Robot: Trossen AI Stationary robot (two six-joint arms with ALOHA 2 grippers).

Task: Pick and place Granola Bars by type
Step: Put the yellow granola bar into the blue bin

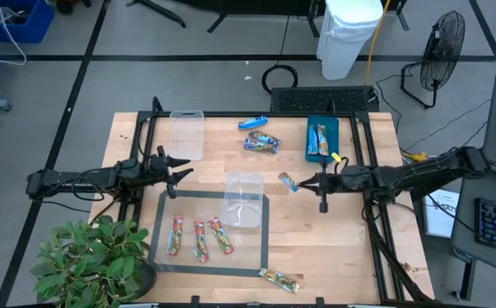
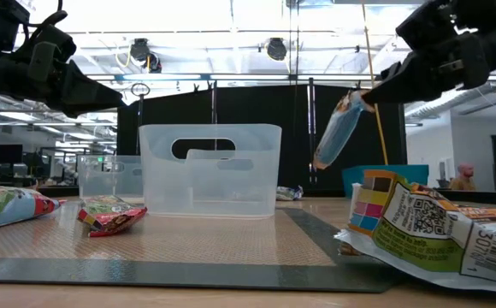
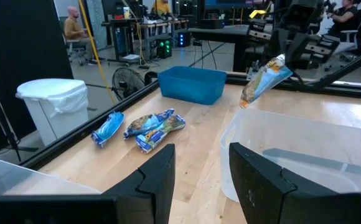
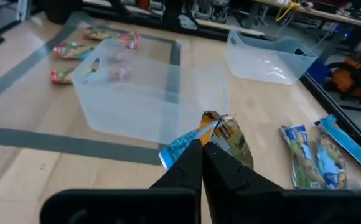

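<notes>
Hanging from right gripper [image 1: 303, 181] tips: tan-gold bar [image 1: 288, 181], airborne

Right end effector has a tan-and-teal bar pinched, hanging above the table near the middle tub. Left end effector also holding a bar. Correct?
Not quite. The left end effector holds nothing: the left wrist view shows its fingers parted with only table between them. The rest stands: the right end effector is shut on the tan-and-teal bar, hanging above the table near the middle tub.
</notes>
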